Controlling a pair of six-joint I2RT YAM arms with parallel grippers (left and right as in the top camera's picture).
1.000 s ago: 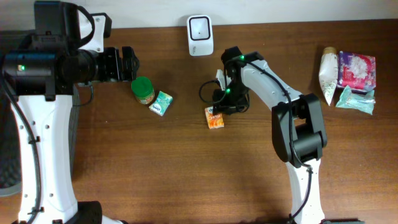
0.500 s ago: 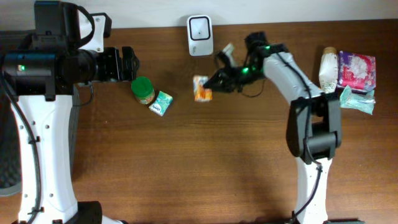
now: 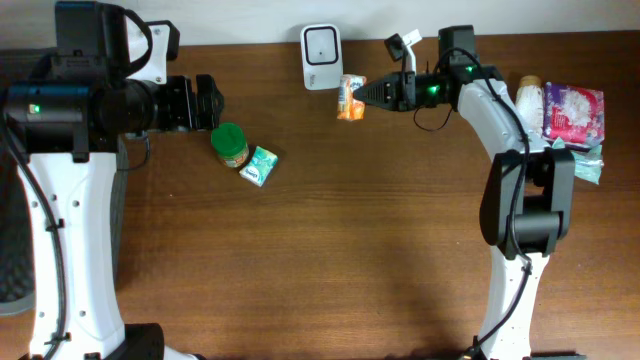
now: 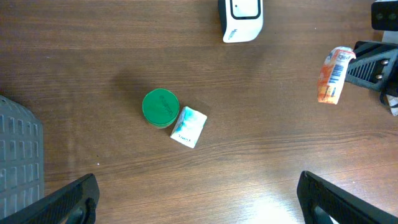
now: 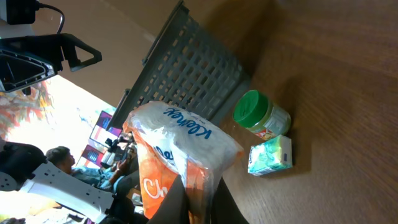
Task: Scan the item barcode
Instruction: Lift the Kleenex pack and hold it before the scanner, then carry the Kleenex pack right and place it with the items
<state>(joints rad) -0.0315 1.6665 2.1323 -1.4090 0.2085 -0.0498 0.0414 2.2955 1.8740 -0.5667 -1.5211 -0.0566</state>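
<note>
Overhead: right fingers (image 3: 382, 93) pinch orange packet (image 3: 350, 98) beside scanner (image 3: 321, 57); jar (image 3: 230, 145) capped green.

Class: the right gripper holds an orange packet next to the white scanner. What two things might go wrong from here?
1. The right gripper pinches only one edge of the soft orange packet, so it may slip or twist free.
2. The packet hangs beside the white scanner, not in front of its window. Its barcode faces upward in the left wrist view, so the scan may fail.
</note>
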